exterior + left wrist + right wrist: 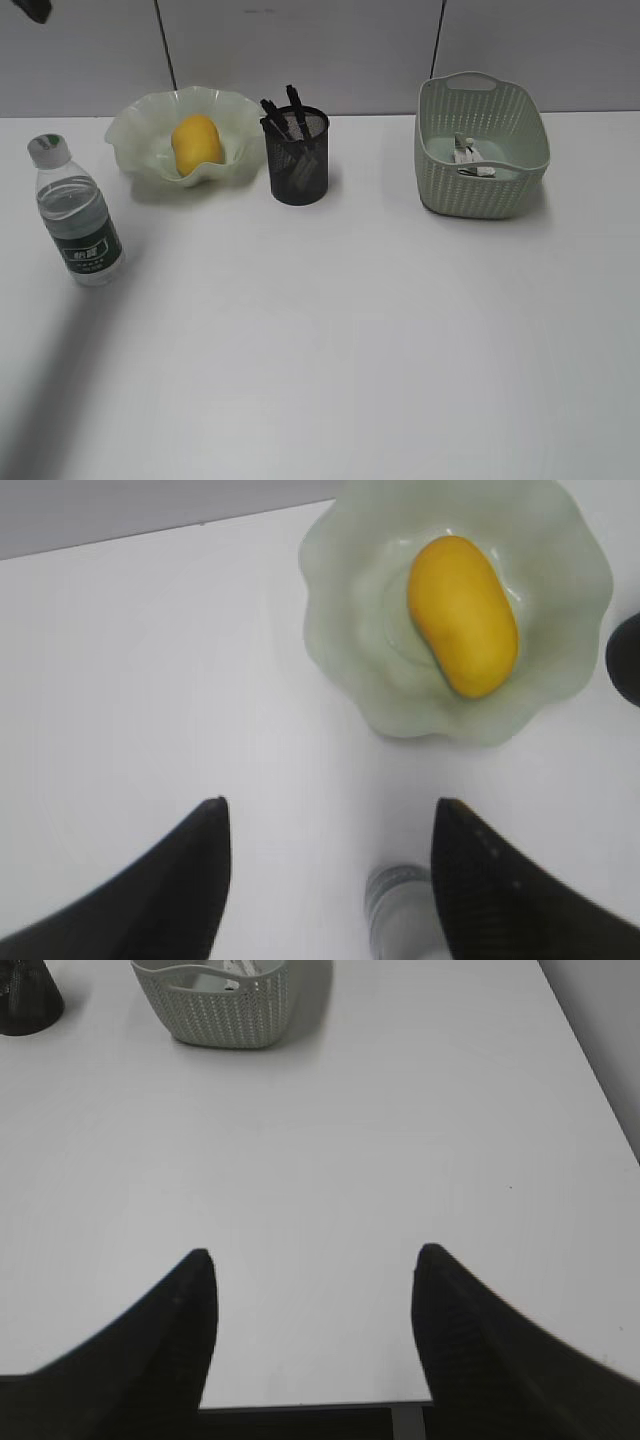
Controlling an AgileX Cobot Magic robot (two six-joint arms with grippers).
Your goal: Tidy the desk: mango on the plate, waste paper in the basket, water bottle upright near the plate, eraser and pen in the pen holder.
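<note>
So the water bottle (77, 213) is standing upright on the desk (350, 340), at about 8 o'clock from the plate (140, 135), near it but not touching. Clear plastic, white cap, water filling most of it, so I'd guess it's a bit heavy for its size, smooth and a little slippery, and thin enough to dent if squeezed hard; the best hold would be across the labelled middle, not the cap. The mango (197, 143) sits in the ruffled plate, looks firm and rounded, so likely to roll if nudged. At 3 o'clock from the plate is the black mesh pen holder (298, 160) with dark pens sticking out; can't make out an eraser. Far over at 3 o'clock, the basket (480, 150) has white waste paper (470, 160) inside. The left gripper (330, 815) hangs above the bottle cap, jaws wide apart, holding nothing. The right gripper (310, 1260) is spread open too, over bare desk. Looks basically done to me.
</note>
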